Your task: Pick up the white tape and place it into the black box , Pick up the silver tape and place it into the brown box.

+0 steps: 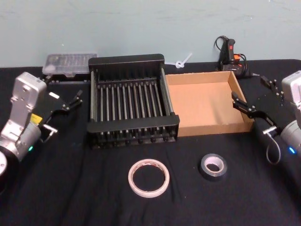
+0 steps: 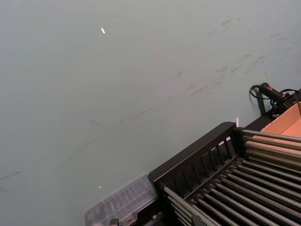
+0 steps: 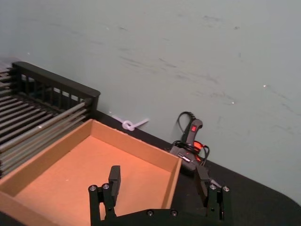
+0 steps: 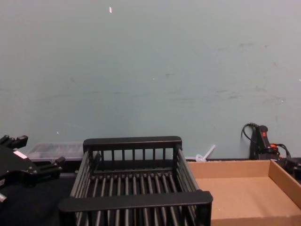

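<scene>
The white tape [image 1: 148, 177] lies flat on the black cloth near the front, below the black box [image 1: 126, 60]. To its right lies the smaller silver tape [image 1: 214, 165], in front of the brown box [image 1: 211, 128]. The two boxes stand side by side, the black one on the left, and nothing is in either. My left gripper [image 1: 63, 92] hovers open, left of the black box, holding nothing. My right gripper [image 3: 159, 179] is open at the brown box's right wall, well above and behind the silver tape. In the chest view the left gripper [image 4: 35, 150] sits beside the black box [image 4: 134, 200].
A clear plastic case [image 1: 69, 63] lies behind the black box at the back left. A white zip tie [image 1: 183, 61] and a red-and-black corded tool [image 1: 230, 54] lie by the wall behind the brown box. Bare cloth spreads around both tapes.
</scene>
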You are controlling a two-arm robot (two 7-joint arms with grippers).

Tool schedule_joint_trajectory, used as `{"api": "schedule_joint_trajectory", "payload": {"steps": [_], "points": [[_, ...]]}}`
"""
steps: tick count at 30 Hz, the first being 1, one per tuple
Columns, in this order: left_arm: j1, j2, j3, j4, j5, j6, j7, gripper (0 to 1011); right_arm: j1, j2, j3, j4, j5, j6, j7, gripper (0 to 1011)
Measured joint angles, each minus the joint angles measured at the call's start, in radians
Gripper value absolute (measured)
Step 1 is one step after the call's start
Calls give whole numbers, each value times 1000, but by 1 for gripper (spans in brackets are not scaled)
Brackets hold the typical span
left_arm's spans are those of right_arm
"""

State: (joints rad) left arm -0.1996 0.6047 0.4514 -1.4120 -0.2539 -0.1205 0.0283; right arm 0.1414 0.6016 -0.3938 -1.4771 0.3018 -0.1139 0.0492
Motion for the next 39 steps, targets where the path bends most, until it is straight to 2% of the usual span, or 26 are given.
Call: {"api": "schedule_joint_trajectory", "payload": {"steps": [13, 23, 30, 35, 39], "points": [[0, 0, 0, 0, 0, 0, 0, 1001, -99, 18, 53, -115, 89, 48, 74, 1003], [0, 0, 0, 0, 0, 0, 0, 1001, -197, 43, 88, -213, 143, 119, 127, 1003], [0, 0, 0, 0, 0, 0, 0, 1001, -255, 68, 99, -261, 151, 175, 152, 1003], [0, 0, 0, 0, 0, 0, 0, 1001, -277, 80, 100, -278, 151, 209, 171, 1003], [0, 0, 0, 0, 0, 0, 0, 1001, -282, 85, 101, -287, 149, 258, 187, 1003]]}}
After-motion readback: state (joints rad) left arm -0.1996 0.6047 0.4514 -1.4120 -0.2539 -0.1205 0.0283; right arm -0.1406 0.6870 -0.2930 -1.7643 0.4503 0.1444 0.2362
